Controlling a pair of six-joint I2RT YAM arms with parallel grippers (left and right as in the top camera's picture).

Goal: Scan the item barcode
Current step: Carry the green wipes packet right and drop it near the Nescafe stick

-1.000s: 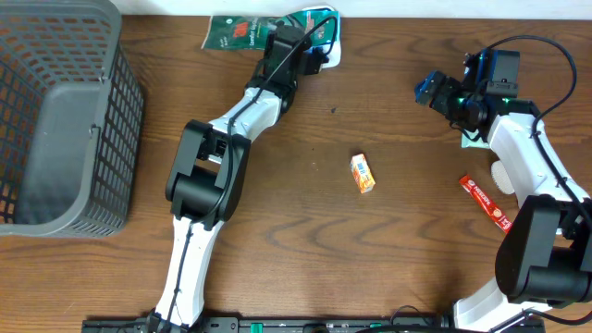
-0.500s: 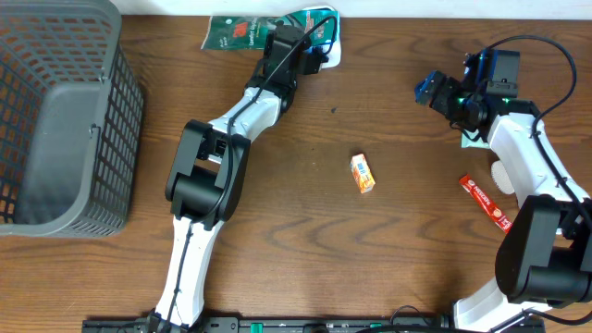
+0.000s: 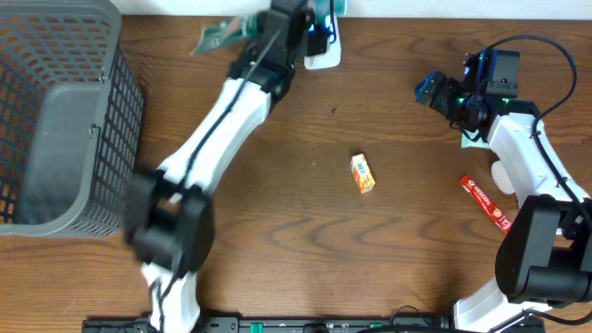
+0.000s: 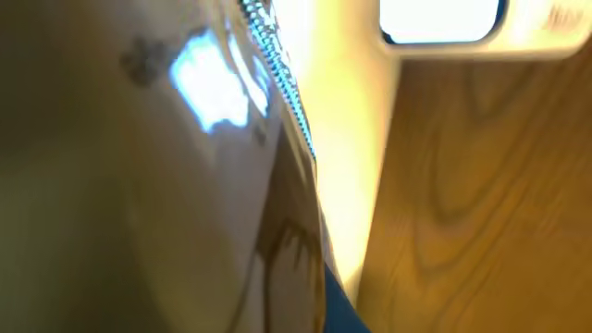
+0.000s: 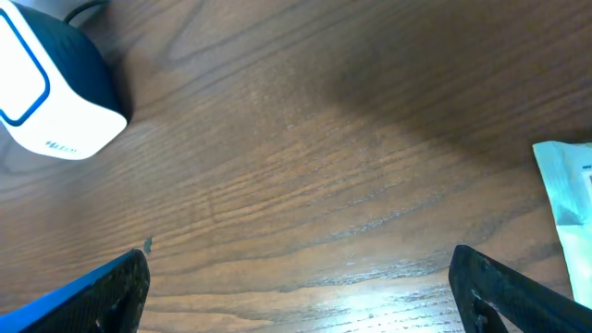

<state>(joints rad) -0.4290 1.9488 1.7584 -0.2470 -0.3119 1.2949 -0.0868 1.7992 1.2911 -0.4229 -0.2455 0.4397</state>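
Cannot read the green packet overhead, smeared along with the left arm. Cannot name the shiny surface crowding the left wrist view, all blur. Can see only part of the scanner, cut by the right wrist view's left edge, and only a corner of the pale wrapper at its right edge.

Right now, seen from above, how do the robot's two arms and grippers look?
The left arm and right arm have white tubular links and black joints. A thin black cable loops near the right wrist, beside a green light. The right gripper has blue fingers.
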